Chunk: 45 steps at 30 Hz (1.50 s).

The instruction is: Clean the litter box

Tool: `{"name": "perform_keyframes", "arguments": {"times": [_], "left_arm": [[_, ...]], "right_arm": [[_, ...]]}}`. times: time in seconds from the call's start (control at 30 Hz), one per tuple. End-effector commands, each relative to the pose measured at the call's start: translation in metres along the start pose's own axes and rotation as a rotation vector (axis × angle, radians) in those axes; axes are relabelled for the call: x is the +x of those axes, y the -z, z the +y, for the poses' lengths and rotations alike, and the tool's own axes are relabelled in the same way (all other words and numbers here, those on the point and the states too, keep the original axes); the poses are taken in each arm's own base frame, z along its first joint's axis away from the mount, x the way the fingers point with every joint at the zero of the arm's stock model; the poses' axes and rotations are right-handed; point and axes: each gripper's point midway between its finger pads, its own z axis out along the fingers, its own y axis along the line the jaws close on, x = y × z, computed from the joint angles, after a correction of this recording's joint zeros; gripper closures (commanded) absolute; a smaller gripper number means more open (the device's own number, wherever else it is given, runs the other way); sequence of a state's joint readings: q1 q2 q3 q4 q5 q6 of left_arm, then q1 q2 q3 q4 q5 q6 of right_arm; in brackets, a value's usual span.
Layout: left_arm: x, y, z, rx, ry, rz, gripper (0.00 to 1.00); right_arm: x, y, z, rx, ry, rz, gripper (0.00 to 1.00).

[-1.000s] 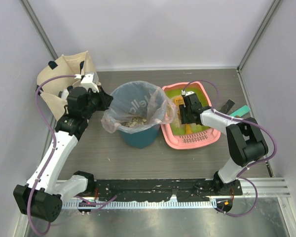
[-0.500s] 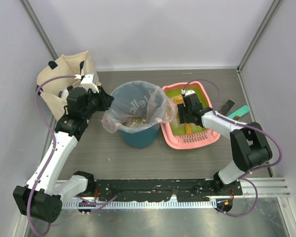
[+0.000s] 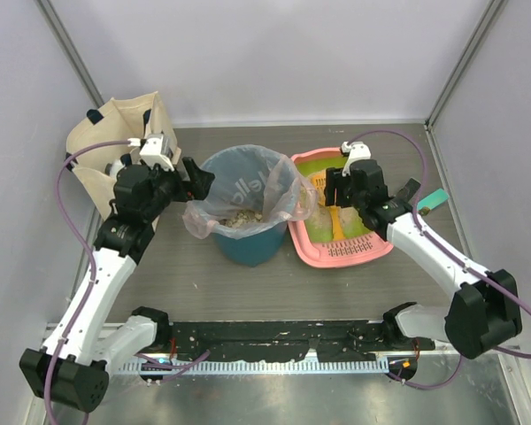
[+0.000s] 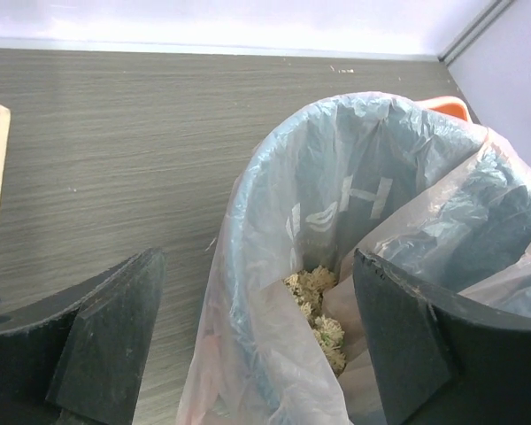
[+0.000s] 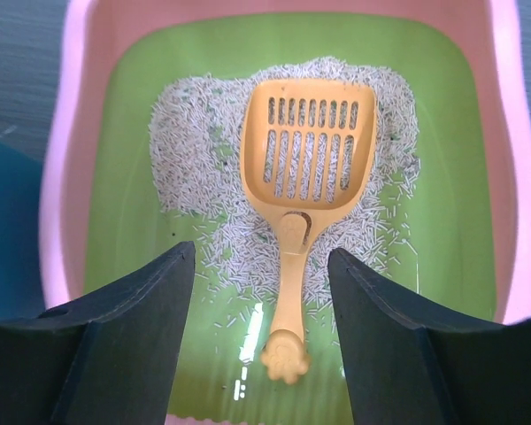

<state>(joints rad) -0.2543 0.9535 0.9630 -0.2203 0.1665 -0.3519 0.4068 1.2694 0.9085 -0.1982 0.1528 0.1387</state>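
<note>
A shallow pink plastic litter box [image 3: 347,252] with a lime-green floor sits right of centre in the overhead view, on the dark wood-grain bench [image 3: 203,283]. It is just right of a round teal bin [image 3: 244,246] lined with a clear plastic bag [image 4: 336,177].

In the right wrist view, pale litter pellets [image 5: 190,150] are spread over the upper part of the floor. An orange slotted plastic scoop [image 5: 308,150] lies flat on them, head toward the top of the frame and handle toward the bottom.

The right tool [image 5: 261,257] hangs over the box with its jaws wide apart, holding nothing. The left tool [image 4: 257,261] is also spread wide and empty at the bin's left rim. One finger [image 4: 106,336] is over the bench and the other [image 4: 416,345] is against the bag. Beige clumps [image 4: 314,297] lie inside the bin.
</note>
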Motion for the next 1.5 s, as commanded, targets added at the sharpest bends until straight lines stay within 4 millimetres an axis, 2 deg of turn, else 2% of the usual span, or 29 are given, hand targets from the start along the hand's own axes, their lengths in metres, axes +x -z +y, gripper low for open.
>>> {"name": "perform_keyframes", "arguments": {"times": [0.0,0.07,0.13,0.27,0.33,0.47,0.57,0.6,0.73,0.8,0.9,0.93,1.07,1.47], "left_arm": [[-0.03,0.014,0.001,-0.027,-0.011,-0.166,0.07],[-0.04,0.024,0.002,-0.037,-0.012,-0.224,0.02],[-0.045,0.03,0.009,-0.085,-0.016,-0.254,0.0],[-0.057,0.047,0.03,-0.189,0.009,-0.294,0.0],[-0.052,0.055,0.043,-0.248,0.04,-0.27,0.0],[-0.042,0.078,0.071,-0.408,0.114,-0.256,0.0],[-0.042,0.096,0.072,-0.43,0.119,-0.289,0.0],[-0.044,0.102,0.071,-0.427,0.117,-0.31,0.0],[-0.056,0.137,0.061,-0.405,0.058,-0.423,0.0],[-0.053,0.144,0.064,-0.421,0.027,-0.438,0.0],[-0.052,0.157,0.064,-0.427,0.015,-0.468,0.0],[-0.052,0.159,0.063,-0.427,0.012,-0.471,0.0],[-0.053,0.17,0.063,-0.445,0.011,-0.482,0.0],[-0.054,0.176,0.064,-0.456,0.029,-0.493,0.0]], "right_arm": [[-0.038,0.02,0.007,-0.033,-0.076,-0.127,0.32],[-0.049,0.03,-0.001,-0.005,-0.115,-0.167,0.29],[-0.059,0.042,-0.008,0.017,-0.143,-0.213,0.27],[-0.072,0.065,-0.033,0.096,-0.193,-0.295,0.18],[-0.078,0.076,-0.042,0.123,-0.204,-0.328,0.15],[-0.091,0.11,-0.061,0.175,-0.209,-0.421,0.11],[-0.095,0.128,-0.071,0.221,-0.191,-0.459,0.11],[-0.098,0.139,-0.075,0.236,-0.193,-0.491,0.11],[-0.104,0.164,-0.083,0.265,-0.161,-0.579,0.11],[-0.108,0.181,-0.085,0.266,-0.159,-0.636,0.11],[-0.109,0.193,-0.087,0.264,-0.16,-0.703,0.11],[-0.116,0.206,-0.088,0.256,-0.173,-0.766,0.11],[-0.115,0.216,-0.087,0.242,-0.174,-0.839,0.1],[-0.117,0.221,-0.088,0.244,-0.16,-0.843,0.1]]}}
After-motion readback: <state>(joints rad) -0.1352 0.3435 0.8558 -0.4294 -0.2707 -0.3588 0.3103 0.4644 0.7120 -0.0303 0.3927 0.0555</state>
